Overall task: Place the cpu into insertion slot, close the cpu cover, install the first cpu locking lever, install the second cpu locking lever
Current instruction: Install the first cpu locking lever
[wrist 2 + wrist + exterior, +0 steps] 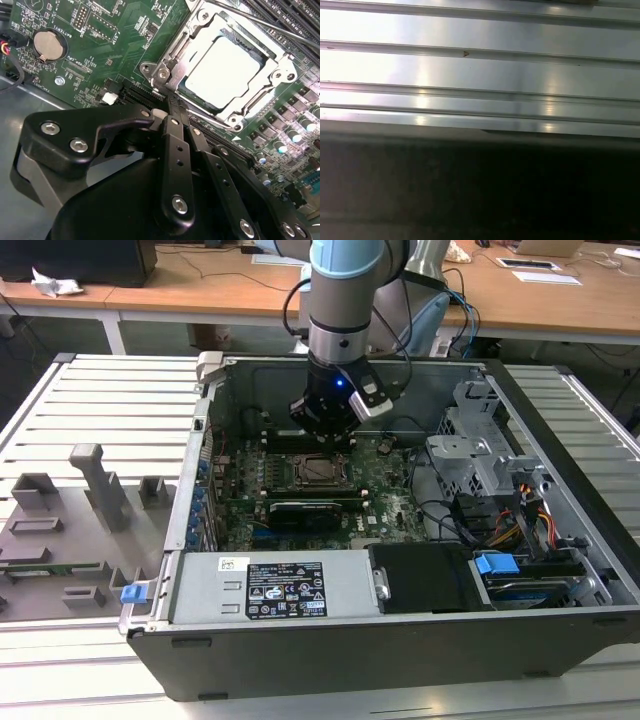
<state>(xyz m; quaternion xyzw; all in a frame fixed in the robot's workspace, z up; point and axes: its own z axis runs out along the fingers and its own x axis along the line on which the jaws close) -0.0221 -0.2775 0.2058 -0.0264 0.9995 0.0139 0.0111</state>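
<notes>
Trouble can come mostly from the two thin levers, I think. In the second wrist view my gripper point(176, 112) hangs just beside one corner of the insertion slot point(225, 70), with the fingers point(172, 145) pressed together and nothing between them. The cpu point(222, 70) lies already flat inside the slot, its pale metal top visible through the window of the cpu cover point(197, 47), and the cover seems to be down over it. One locking lever point(260, 22) runs as a thin wire across the far side of the socket; if it is hooked or free, I cannot tell.

Risks, as I judge them: my closed tips are very near the motherboard point(100, 45), so a small slip sideways could scratch the small parts around the socket. If I push a lever while the cover is not fully seated, the lever can spring back. In the exterior view my arm point(345, 300) stands deep inside the computer case point(560, 430), near the back wall.
</notes>
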